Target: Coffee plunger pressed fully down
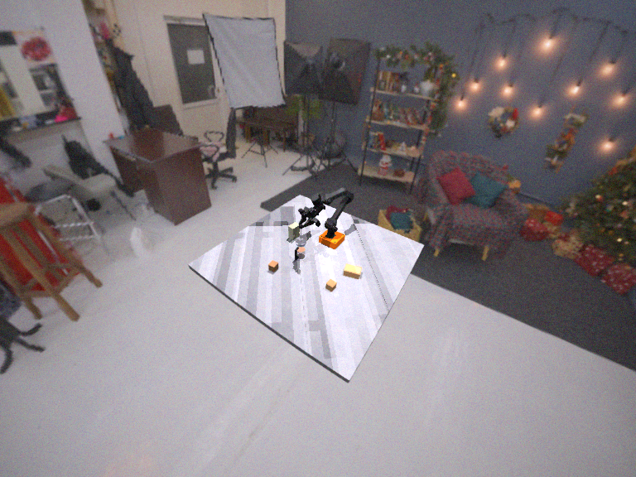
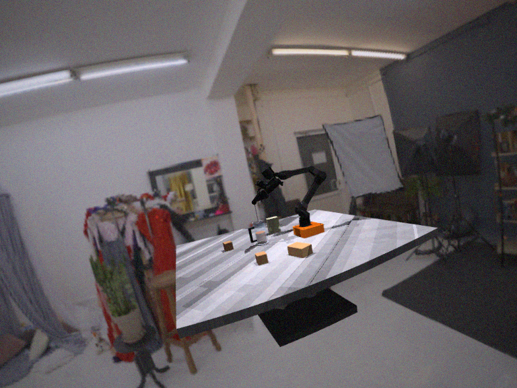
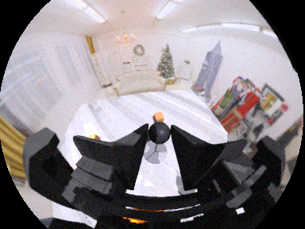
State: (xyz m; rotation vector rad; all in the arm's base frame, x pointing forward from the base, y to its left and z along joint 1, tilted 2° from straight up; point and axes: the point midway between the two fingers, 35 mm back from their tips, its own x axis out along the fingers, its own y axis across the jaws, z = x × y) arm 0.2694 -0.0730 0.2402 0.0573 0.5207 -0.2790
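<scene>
The coffee press (image 1: 301, 250) (image 2: 260, 236) stands upright on the table, a clear glass with a coral-coloured lower part and a black handle (image 1: 296, 253) (image 2: 251, 234) on its side. Its thin plunger rod (image 2: 256, 213) rises high above the glass. The round black plunger knob (image 3: 159, 133) is at the top, between my fingertips in the wrist view. My gripper (image 1: 301, 226) (image 2: 253, 202) (image 3: 159, 126) points down at a slant above the press and is shut on the knob, one finger on each side with hardly any gap. In the top and exterior views the fingers hide the knob.
A pale green box (image 1: 293, 231) (image 2: 272, 225) stands close behind the press. An orange-brown cube (image 1: 273, 266) (image 2: 227, 246) (image 3: 159, 117), another cube (image 1: 330, 285) (image 2: 261, 258) and a larger yellowish block (image 1: 352, 271) (image 2: 299, 250) lie on the table. The arm's orange base (image 1: 331, 239) (image 2: 309, 230) is beside the press.
</scene>
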